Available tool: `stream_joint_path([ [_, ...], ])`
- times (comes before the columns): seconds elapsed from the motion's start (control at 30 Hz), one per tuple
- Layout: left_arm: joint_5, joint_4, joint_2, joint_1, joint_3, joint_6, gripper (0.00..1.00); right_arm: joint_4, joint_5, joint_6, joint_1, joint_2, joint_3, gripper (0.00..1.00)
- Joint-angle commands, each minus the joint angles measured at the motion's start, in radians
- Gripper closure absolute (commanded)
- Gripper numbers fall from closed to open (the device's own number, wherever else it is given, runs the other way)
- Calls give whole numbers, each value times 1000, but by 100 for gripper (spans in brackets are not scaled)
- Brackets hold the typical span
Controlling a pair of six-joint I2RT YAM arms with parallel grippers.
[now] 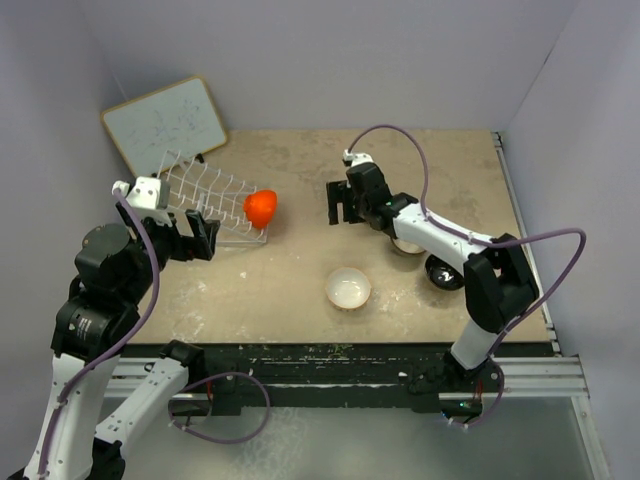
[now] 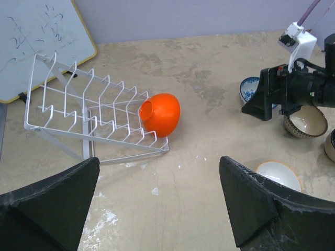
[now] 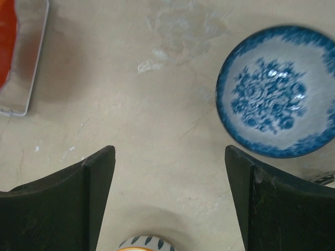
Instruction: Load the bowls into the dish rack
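The pale wire dish rack (image 1: 205, 195) stands at the back left, and also shows in the left wrist view (image 2: 89, 117). The orange-red bowl (image 1: 261, 208) lies on its side against the rack's right end (image 2: 162, 114). The white bowl (image 1: 348, 288) sits upright at front centre. The tan bowl (image 1: 407, 244) and the black bowl (image 1: 443, 272) sit under my right arm. The blue-and-white bowl (image 3: 277, 91) lies just right of my right gripper (image 3: 170, 198), which is open and empty above bare table. My left gripper (image 2: 159, 204) is open and empty in front of the rack.
A wood-framed whiteboard (image 1: 165, 125) leans at the back left behind the rack. Grey walls close the table on three sides. A striped bowl rim (image 3: 144, 244) shows at the bottom of the right wrist view. Cables loop over the right arm.
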Motion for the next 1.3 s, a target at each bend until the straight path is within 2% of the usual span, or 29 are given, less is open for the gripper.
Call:
stream_joint_path([
  [0.0,-2,66,11,-4,-9,7,1,-56,123,-140,1,-35,118,15],
  [0.13,-9,64,5,-5,-12,15,1,-57,182,-190,4,-11,143,19],
  [0.3,-20,60,0,-4,-11,22,1,-186,246,-193,7,47,221,22],
  [0.5,-22,60,-4,-4,-12,24,1,-232,356,-174,69,33,198,22],
  [0.63,-9,69,-4,-4,-27,16,1,-216,328,-174,70,46,188,24],
  [0.93,-19,60,-21,-5,-32,15,1,-245,324,-216,42,240,366,33],
  [1.1,-34,44,-26,-4,-35,24,1,-227,316,-213,17,275,403,36],
  [1.13,-35,44,-27,-5,-36,24,1,-232,322,-212,13,286,411,37],
  [1.27,-36,51,-29,-5,-44,25,1,-225,307,-212,2,313,423,57],
])
